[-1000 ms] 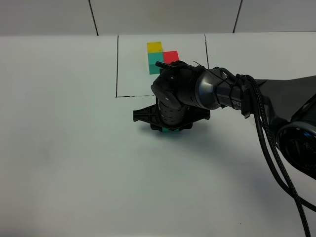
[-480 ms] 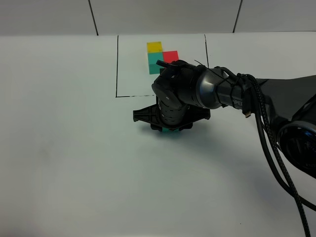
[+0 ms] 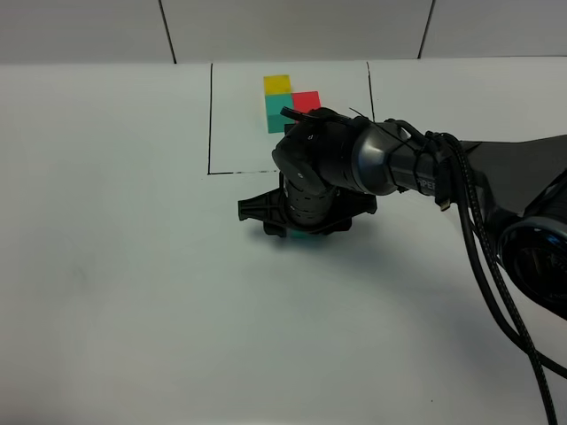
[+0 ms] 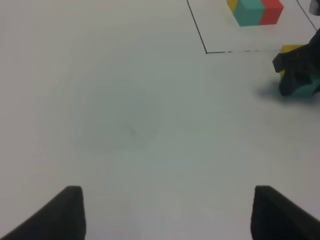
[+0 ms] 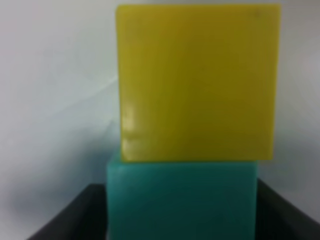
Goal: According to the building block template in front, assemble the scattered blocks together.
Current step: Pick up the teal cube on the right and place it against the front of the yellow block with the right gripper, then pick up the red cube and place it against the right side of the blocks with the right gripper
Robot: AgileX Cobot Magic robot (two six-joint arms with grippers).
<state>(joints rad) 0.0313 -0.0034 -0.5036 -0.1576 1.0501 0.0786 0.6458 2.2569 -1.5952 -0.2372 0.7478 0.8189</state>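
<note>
In the exterior high view the building block template [image 3: 291, 100], yellow, teal-green and red cubes joined in an L, lies on the white table [image 3: 124, 266] inside the black drawn rectangle [image 3: 211, 115], against its far side. The right arm [image 3: 416, 168] reaches in from the right. The right gripper [image 3: 301, 228] points down at the table just outside the rectangle's near line, on the camera's side of the template. A sliver of the teal-green block [image 3: 301, 235] shows beneath the gripper. From the left wrist view the left gripper [image 4: 170, 215] hangs over bare table well away from the template, its two dark fingertips [image 4: 67, 212] wide apart with nothing between them. Far off, beside the template, the right gripper stands over the teal-green block, with an edge of the yellow block [image 4: 290, 49] on its template-facing side. In the right wrist view the yellow block fills the picture, face to face with the teal-green block and touching it. The right gripper's dark fingers [image 5: 75, 215] flank the teal-green block on both sides; whether they press it or stand just clear cannot be told.
</note>
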